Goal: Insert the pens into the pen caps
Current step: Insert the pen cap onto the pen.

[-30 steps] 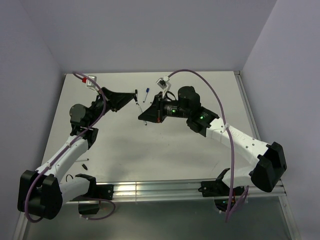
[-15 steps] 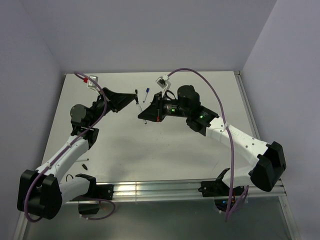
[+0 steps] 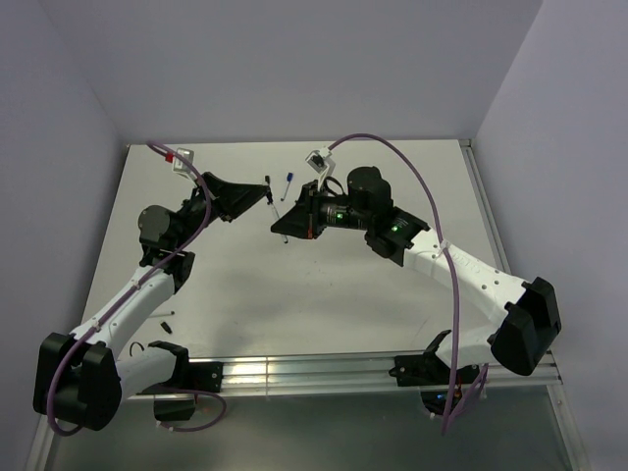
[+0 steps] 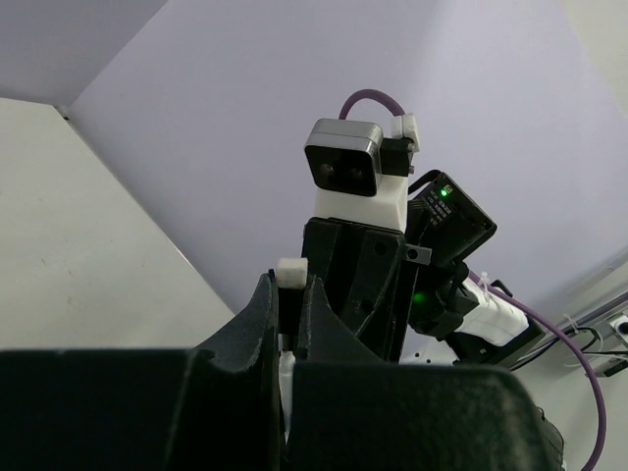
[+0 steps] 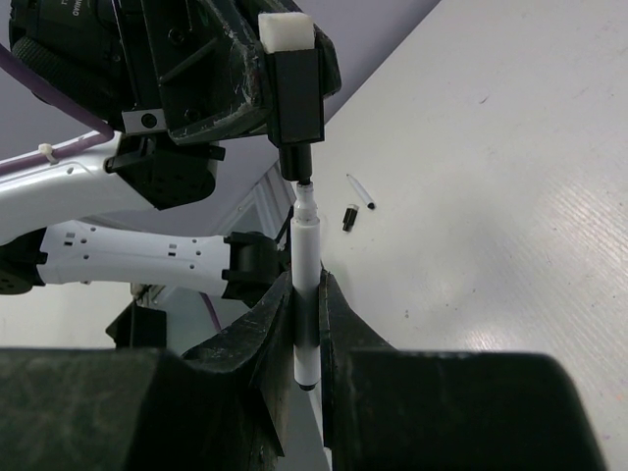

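Note:
My left gripper (image 3: 267, 193) is shut on a black pen cap with a white end (image 5: 297, 93), raised above the table. The cap also shows between the jaws in the left wrist view (image 4: 291, 272). My right gripper (image 3: 279, 228) is shut on a white pen (image 5: 304, 280). The pen points up at the cap. Its tip (image 5: 302, 188) sits at the cap's open mouth, in line with it; I cannot tell whether it is inside. In the top view the pen (image 3: 276, 214) spans the small gap between the two grippers.
A white pen with a blue end (image 3: 287, 184) lies on the table behind the grippers. A small black cap (image 5: 348, 218) and a thin pen (image 5: 361, 191) lie near the left arm's base, also in the top view (image 3: 163, 321). Walls close in at the back and sides.
The two grippers have barely moved, with the pen tip still at the cap's mouth. Both grips are unchanged.

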`<state>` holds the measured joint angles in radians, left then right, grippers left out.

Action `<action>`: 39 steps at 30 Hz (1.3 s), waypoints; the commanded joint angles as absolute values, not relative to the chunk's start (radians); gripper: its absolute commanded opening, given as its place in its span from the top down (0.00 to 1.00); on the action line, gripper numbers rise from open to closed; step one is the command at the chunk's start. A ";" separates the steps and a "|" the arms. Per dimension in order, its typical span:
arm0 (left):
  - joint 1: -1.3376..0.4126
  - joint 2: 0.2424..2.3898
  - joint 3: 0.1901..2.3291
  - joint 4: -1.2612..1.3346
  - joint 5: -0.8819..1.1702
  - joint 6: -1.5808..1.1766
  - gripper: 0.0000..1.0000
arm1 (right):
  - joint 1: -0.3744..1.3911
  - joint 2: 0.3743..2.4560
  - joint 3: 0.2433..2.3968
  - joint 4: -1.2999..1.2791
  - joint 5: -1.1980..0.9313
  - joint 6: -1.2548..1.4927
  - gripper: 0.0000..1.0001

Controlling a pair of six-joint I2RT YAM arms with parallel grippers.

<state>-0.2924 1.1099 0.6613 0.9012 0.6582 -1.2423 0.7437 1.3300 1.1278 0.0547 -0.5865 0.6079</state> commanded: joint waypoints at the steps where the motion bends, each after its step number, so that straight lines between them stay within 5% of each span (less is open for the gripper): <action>1: -0.302 1.103 0.667 0.959 0.684 -1.236 1.00 | 0.750 1.324 1.187 0.061 -0.566 0.588 1.00; 39: -0.373 1.134 0.692 0.946 0.739 -1.198 1.00 | 0.707 1.264 1.184 0.022 -0.463 0.545 1.00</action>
<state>-0.3466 1.1381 0.6621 0.9020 0.6621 -1.2152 0.7303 1.2968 1.1408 -0.0288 -0.5301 0.5602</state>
